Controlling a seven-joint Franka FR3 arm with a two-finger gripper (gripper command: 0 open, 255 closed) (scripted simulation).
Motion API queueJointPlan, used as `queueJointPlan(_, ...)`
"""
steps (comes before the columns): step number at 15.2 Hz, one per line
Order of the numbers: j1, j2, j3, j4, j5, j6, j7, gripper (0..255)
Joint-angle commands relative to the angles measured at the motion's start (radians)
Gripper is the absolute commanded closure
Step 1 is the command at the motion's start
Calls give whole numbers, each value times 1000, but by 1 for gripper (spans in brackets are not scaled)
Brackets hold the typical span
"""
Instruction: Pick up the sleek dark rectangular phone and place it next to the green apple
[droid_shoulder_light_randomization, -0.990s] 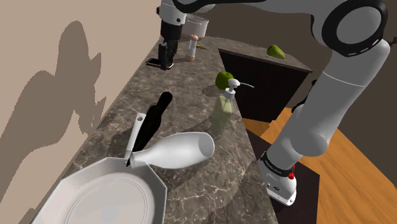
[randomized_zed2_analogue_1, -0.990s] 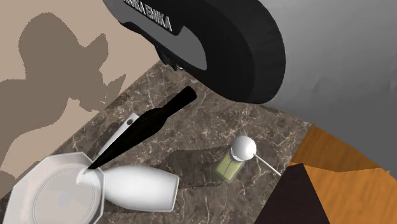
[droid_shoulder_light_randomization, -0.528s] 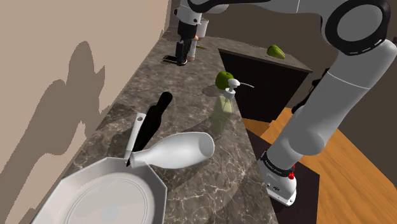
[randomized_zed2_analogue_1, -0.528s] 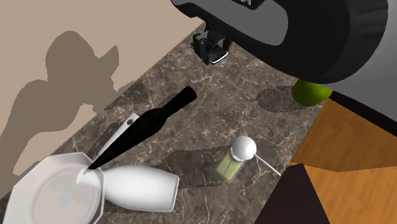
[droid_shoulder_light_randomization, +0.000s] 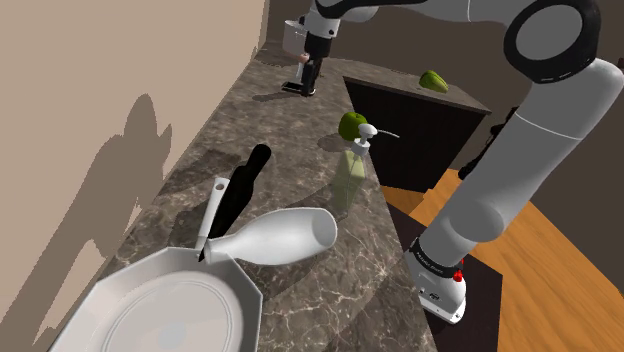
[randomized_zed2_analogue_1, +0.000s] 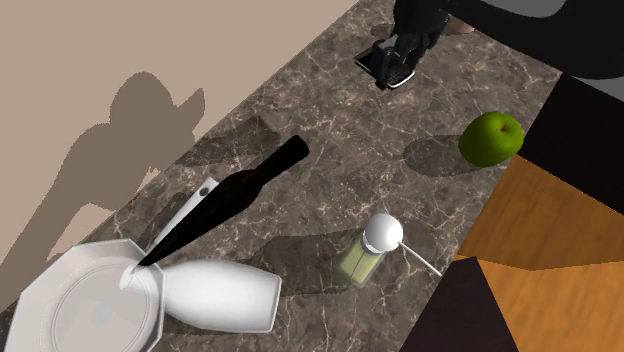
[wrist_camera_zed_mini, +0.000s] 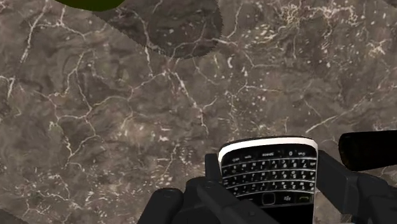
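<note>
Wrist view: one phone (wrist_camera_zed_mini: 270, 173), one apple (wrist_camera_zed_mini: 95, 4).

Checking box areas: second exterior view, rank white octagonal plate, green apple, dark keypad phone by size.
1. white octagonal plate
2. green apple
3. dark keypad phone, partly behind gripper; unsure versus apple
</note>
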Motion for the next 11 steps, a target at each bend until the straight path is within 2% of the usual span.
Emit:
queueJointPlan(1, -24, 12, -23, 5, 1, 6, -49, 255)
queueJointPlan(11, -149, 116, -125, 139, 22, -28, -279, 255)
